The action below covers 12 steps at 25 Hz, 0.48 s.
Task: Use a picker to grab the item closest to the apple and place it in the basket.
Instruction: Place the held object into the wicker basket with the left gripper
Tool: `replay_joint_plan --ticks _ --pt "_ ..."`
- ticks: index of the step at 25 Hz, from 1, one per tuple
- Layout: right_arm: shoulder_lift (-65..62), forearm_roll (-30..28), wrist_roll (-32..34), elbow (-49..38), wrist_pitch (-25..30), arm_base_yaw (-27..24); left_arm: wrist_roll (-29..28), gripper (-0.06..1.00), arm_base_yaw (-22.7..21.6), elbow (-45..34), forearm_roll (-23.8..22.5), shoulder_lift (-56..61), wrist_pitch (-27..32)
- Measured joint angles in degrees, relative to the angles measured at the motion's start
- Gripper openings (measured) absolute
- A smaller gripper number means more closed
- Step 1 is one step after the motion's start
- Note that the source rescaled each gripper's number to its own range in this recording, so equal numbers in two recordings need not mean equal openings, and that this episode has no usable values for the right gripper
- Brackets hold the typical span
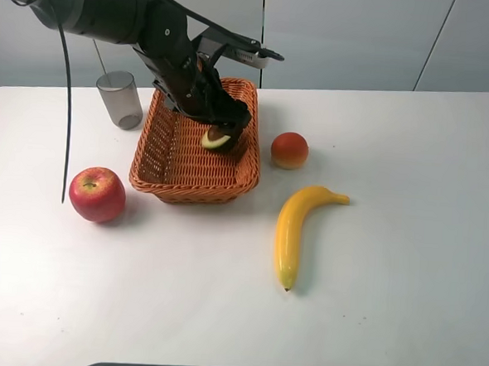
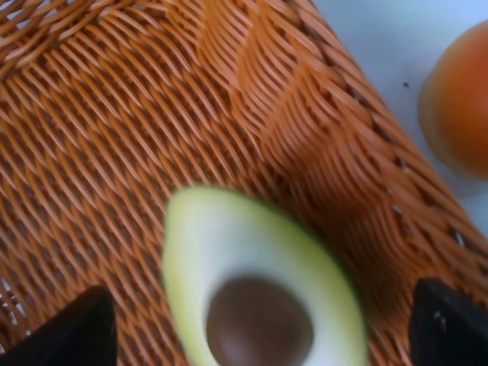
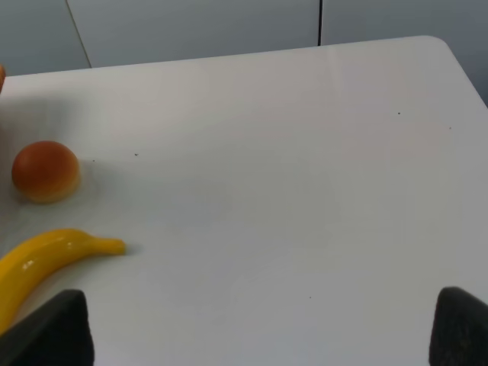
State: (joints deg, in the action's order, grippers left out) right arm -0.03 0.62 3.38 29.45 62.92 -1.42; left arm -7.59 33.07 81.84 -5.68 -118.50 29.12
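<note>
The red apple lies on the white table left of the wicker basket. Half an avocado, cut face and brown pit up, rests inside the basket near its right wall. My left gripper hangs just above it. In the left wrist view the avocado sits between the two dark fingertips without touching either, so the left gripper is open. The right gripper is open over bare table with nothing in it, and it does not show in the exterior view.
An orange-red round fruit lies just right of the basket, with a yellow banana in front of it. A grey translucent cup stands at the back left. My left arm stretches over the basket from the upper left.
</note>
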Motion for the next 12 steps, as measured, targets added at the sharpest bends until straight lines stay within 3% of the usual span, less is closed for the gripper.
replay_joint_plan --ticks 7,12 --pt "0.0 0.0 0.0 0.0 0.0 0.0 0.0 0.97 0.0 0.0 -0.1 0.0 0.7" --pt "0.0 0.0 0.0 0.0 0.0 0.0 -0.1 0.99 0.0 0.0 -0.1 3.4 4.6"
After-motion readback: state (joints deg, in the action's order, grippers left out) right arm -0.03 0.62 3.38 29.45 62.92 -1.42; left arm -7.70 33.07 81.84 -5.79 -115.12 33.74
